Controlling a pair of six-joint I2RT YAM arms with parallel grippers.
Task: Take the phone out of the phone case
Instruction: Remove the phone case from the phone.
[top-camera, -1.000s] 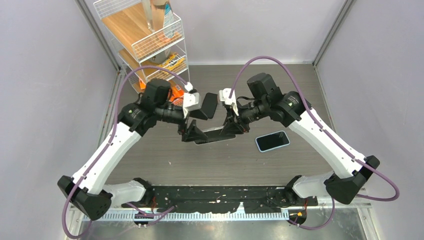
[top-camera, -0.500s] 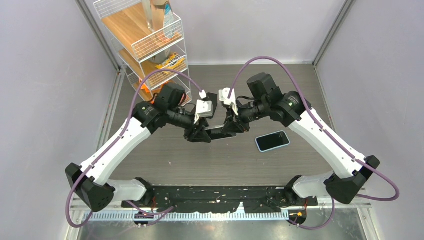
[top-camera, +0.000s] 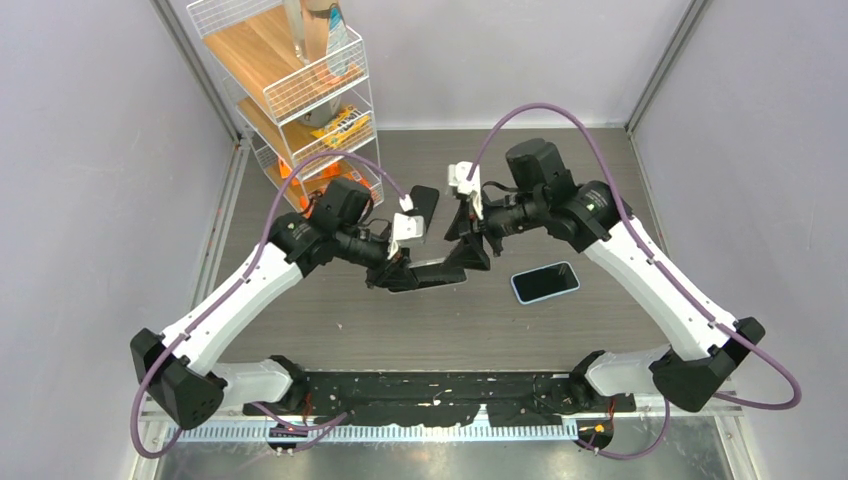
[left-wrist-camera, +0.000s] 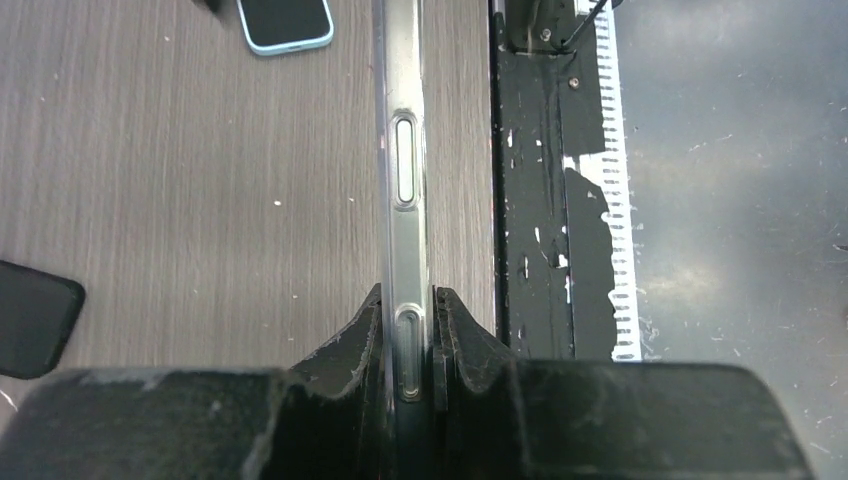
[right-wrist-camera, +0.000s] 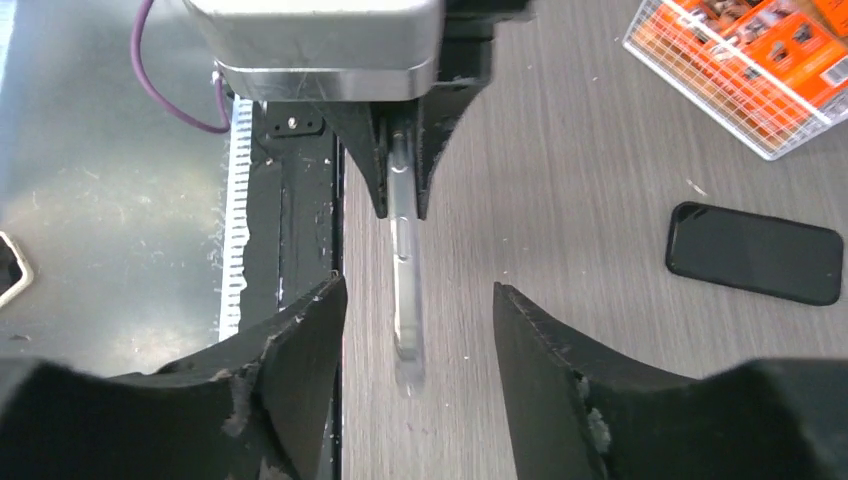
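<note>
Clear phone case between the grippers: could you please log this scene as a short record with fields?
held item: clear phone case, seen edge-on
left gripper: shut on one end of it
right gripper: open, fingers either side of the other end
blue-rimmed phone: flat on the table, apart from the case
also present: black slab, lying flat

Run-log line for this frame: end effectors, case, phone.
left end effector: shut on clear phone case edge | right end effector: open, straddling case's free end | blue-edged phone: flat on table, apart from case
</note>
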